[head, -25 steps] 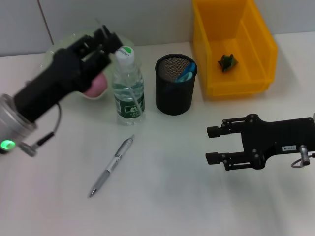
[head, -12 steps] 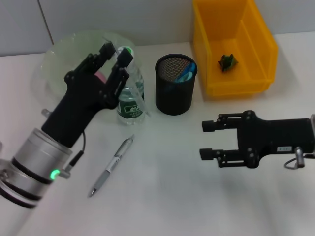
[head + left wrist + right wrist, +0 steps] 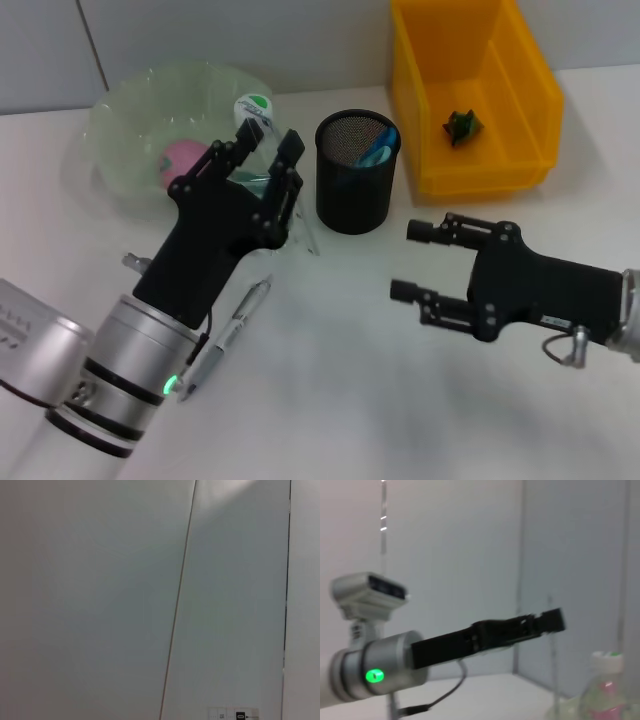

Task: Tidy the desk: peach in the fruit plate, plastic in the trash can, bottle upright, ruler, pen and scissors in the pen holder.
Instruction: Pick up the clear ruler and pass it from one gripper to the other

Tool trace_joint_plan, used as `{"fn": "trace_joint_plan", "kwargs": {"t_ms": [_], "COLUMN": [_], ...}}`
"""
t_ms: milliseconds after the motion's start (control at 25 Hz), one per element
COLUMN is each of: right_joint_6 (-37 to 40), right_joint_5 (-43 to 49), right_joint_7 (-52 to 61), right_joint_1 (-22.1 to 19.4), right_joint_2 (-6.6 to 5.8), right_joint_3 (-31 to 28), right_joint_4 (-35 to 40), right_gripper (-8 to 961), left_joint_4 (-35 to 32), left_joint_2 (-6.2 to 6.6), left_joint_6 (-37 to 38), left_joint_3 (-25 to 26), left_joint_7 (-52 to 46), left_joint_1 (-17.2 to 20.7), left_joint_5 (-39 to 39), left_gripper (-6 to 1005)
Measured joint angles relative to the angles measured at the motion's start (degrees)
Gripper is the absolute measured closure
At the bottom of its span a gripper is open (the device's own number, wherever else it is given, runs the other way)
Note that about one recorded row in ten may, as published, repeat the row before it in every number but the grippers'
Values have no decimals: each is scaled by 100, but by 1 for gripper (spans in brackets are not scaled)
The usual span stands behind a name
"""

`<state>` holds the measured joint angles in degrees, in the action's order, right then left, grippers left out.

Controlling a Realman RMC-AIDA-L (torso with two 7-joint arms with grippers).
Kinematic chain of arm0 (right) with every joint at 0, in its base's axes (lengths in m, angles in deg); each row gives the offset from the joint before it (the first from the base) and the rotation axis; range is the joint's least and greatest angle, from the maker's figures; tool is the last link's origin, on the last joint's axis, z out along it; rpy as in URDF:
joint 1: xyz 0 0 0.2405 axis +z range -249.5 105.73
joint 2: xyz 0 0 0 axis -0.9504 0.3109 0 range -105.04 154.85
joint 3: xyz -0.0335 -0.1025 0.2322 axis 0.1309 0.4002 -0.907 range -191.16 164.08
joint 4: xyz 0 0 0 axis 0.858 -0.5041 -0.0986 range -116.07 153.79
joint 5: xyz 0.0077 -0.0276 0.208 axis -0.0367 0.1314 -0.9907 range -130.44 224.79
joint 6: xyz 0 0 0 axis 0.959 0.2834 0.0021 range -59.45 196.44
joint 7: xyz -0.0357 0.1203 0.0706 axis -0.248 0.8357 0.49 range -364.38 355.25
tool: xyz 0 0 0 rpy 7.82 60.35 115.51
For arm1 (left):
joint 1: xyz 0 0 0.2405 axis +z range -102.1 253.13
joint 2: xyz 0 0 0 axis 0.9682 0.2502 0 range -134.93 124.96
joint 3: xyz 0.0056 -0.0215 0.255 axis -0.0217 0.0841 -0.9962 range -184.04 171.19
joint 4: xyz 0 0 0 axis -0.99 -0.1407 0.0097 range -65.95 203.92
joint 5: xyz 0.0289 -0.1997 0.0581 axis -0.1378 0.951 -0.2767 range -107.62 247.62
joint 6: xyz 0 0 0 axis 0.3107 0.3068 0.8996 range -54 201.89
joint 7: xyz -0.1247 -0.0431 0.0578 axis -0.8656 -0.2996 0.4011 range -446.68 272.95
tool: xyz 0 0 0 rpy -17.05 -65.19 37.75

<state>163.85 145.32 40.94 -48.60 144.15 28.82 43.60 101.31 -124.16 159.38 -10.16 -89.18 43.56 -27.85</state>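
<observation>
A clear bottle (image 3: 252,108) with a white-and-green cap stands upright left of the black mesh pen holder (image 3: 356,190). My left gripper (image 3: 262,146) holds the clear ruler in front of it, and the bottle's body shows between the fingers. Blue scissors handles (image 3: 378,149) poke out of the holder. A silver pen (image 3: 243,312) lies on the table, partly under my left arm. The pink peach (image 3: 178,160) sits in the clear green fruit plate (image 3: 120,130). Crumpled green plastic (image 3: 462,124) lies in the yellow bin (image 3: 520,90). My right gripper (image 3: 407,261) hovers open at the right.
The right wrist view shows my left arm (image 3: 485,637) stretched toward the bottle (image 3: 604,690). The left wrist view shows a grey wall and the ruler's end at the bottom edge. White table spreads between the pen and my right gripper.
My left gripper has come down a little and turned, still holding the ruler. The fruit plate and peach are uncovered. My right gripper has shifted slightly left and tilted.
</observation>
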Motion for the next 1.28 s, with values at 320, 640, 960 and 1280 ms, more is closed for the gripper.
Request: {"fn": "trace_joint_plan", "kwargs": {"t_ms": [320, 640, 960, 1280], "right_joint_6": [-355, -733, -865, -1102], "right_joint_5": [-1216, -1454, -1461, -1418], "right_joint_7": [-1832, -2407, -2432, -2508], "right_joint_1": [178, 771, 1023, 1256], "right_joint_2": [19, 52, 71, 72], "right_joint_3": [-5, -114, -308, -642], "right_joint_4": [-1493, -2512, -2954, -3308], "right_gripper": [366, 380, 394, 408], "left_joint_4": [382, 434, 492, 510], "left_joint_2": [0, 0, -1, 0], "left_joint_6": [-442, -488, -502, -502], "left_joint_3": [537, 581, 614, 610], "left_joint_7": [665, 803, 977, 996], "left_joint_1": [151, 144, 150, 154], "left_joint_5": [-436, -450, -460, -469], "left_gripper": [612, 612, 611, 610]}}
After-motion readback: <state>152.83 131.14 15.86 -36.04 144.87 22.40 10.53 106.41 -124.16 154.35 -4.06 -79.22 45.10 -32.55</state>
